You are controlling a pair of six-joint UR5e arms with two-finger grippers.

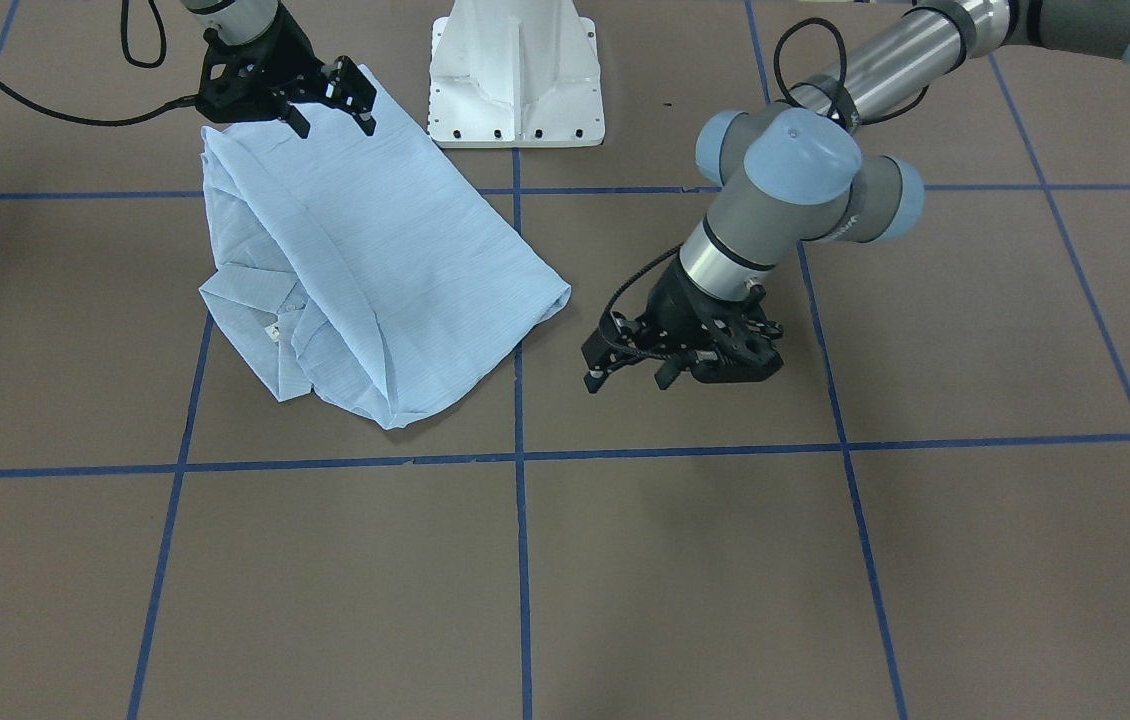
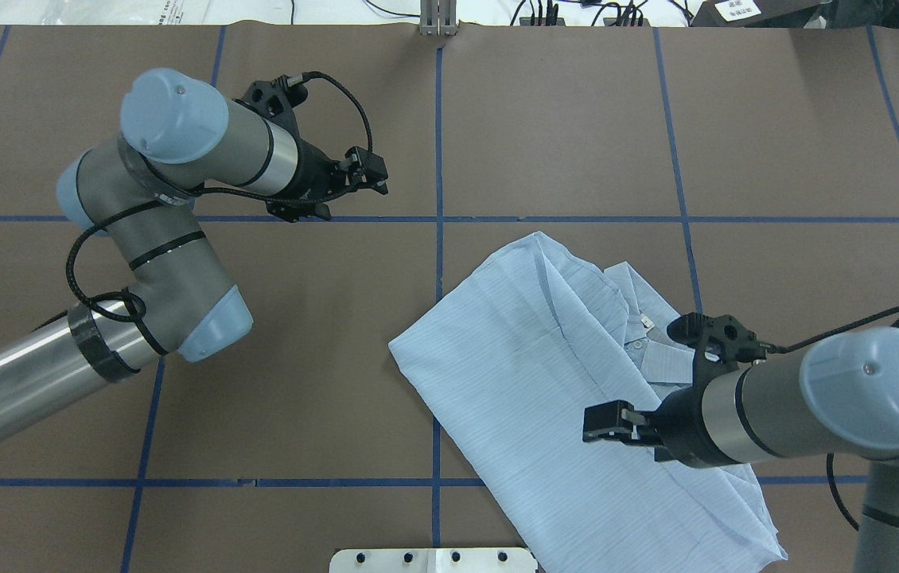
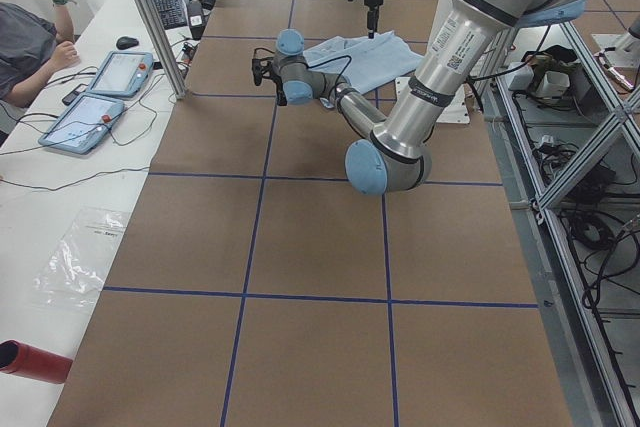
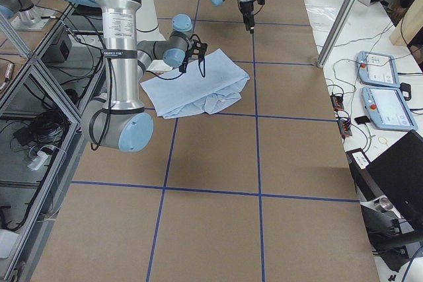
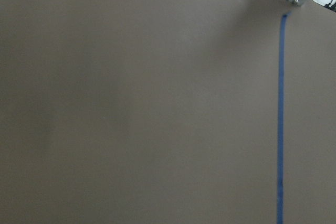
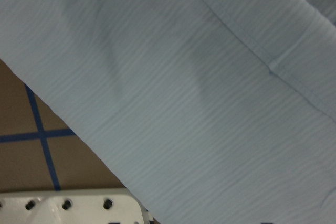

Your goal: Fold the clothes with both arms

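- One pale blue, finely striped shirt (image 1: 395, 260) lies on the brown table (image 1: 825, 580), in the robot's right half, just in front of the white pedestal base (image 1: 515, 80); it is folded to a rough long rectangle, and this rectangle lies diagonal to the blue tape lines (image 1: 522, 560).
- Its collar (image 1: 250, 290) shows at the long side that is away from the table's middle; the small white label (image 1: 275, 333) sits there; a long fold edge runs along the top layer.
- The right gripper (image 1: 333, 112) hangs over the end of the shirt nearest to the base; its two fingers stand apart and there is no cloth between them; whether the tips touch the cloth, I cannot tell.
- The right wrist camera sees almost only striped cloth with one seam; a small part of the table and of the base is at the bottom.
- The left gripper (image 1: 628, 378) is over bare table, near the corner of the shirt that points to the table's middle but apart from it; its fingers are spread and it holds nothing.
- The left wrist camera sees brown table, one blue line and a bit of grey metal frame at the top right.
- At the bench along the table's far side a person (image 3: 25, 42) is beside two tablets (image 3: 100, 97).
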